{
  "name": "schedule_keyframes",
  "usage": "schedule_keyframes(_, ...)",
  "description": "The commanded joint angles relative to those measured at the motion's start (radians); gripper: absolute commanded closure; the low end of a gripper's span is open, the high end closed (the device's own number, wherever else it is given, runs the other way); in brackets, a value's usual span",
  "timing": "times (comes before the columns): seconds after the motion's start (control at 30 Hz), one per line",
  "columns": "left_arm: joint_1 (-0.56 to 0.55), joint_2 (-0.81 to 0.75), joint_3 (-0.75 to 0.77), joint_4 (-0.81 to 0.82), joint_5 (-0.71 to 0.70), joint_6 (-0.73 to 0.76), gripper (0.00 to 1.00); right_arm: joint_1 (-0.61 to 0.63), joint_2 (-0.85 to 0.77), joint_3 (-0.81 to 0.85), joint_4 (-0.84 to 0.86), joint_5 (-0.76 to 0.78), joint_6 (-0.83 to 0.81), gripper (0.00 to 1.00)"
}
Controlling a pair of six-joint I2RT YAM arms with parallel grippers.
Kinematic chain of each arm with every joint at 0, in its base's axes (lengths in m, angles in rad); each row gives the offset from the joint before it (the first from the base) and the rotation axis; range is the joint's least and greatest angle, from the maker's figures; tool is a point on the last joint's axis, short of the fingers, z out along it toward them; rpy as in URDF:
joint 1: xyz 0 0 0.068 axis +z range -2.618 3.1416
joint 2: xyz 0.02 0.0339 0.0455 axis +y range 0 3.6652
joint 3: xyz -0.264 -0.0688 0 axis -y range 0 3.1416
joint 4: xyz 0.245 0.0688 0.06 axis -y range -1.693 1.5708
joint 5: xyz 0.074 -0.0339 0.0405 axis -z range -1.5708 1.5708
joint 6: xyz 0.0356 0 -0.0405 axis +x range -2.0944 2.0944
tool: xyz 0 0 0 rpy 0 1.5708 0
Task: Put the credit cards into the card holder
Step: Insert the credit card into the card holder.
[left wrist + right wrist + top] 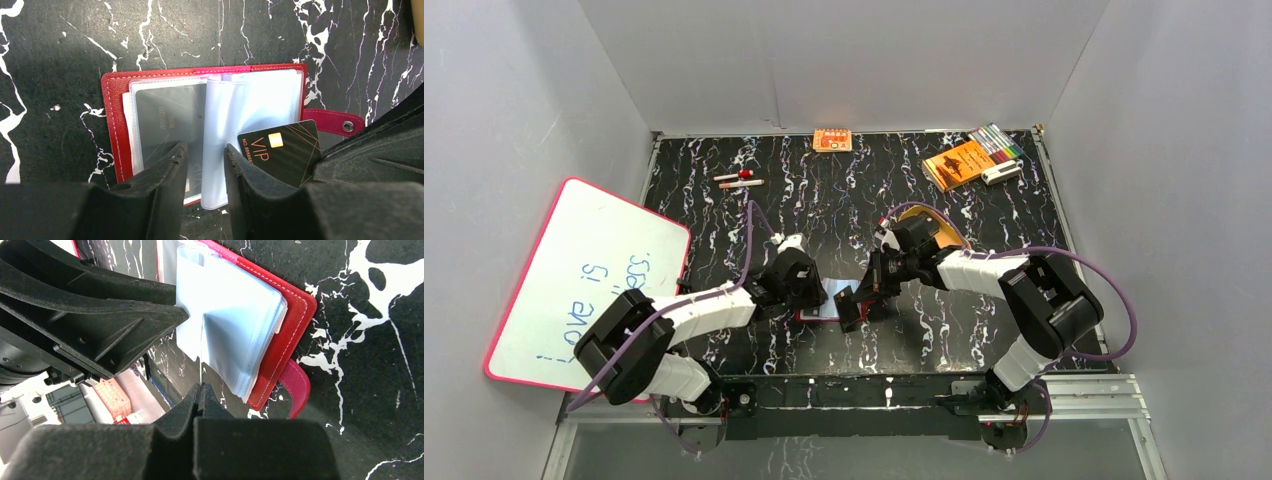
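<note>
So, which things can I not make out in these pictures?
Left wrist: the left fingers hide the lower edge of the card holder; the right fingers cover a corner of the VIP credit card.
Top external: the fingers cover most of the card holder, and it is too small for detail.
Right wrist: the card shows edge-on only, so its face is unseen.

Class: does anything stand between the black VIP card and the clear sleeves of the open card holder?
Nothing visible does. The black VIP card, pinched in the right gripper, overhangs the clear sleeves of the card holder. The left gripper straddles a raised sleeve beside it.
</note>
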Motion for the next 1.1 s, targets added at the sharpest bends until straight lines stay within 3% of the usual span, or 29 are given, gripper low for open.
schedule_keyframes(0.0,0.006,0.026,0.013,-0.049,-0.038,0.015,0.72,0.005,-0.045,0.031,0.01,-0.007,-0.018,1.0)
schedule_keyframes(0.3,0.007,0.045,0.01,-0.062,-0.061,0.01,0.77,0.001,-0.133,0.013,-0.077,0.071,-0.052,1.0)
schedule_keyframes(0.9,0.006,0.019,0.005,-0.064,-0.053,0.004,0.77,0.004,0.013,0.073,-0.019,0.007,-0.018,1.0)
schedule_keyframes(1.07,0.005,-0.003,0.009,-0.07,-0.05,0.002,0.71,0.015,0.041,0.095,-0.006,-0.018,-0.015,1.0)
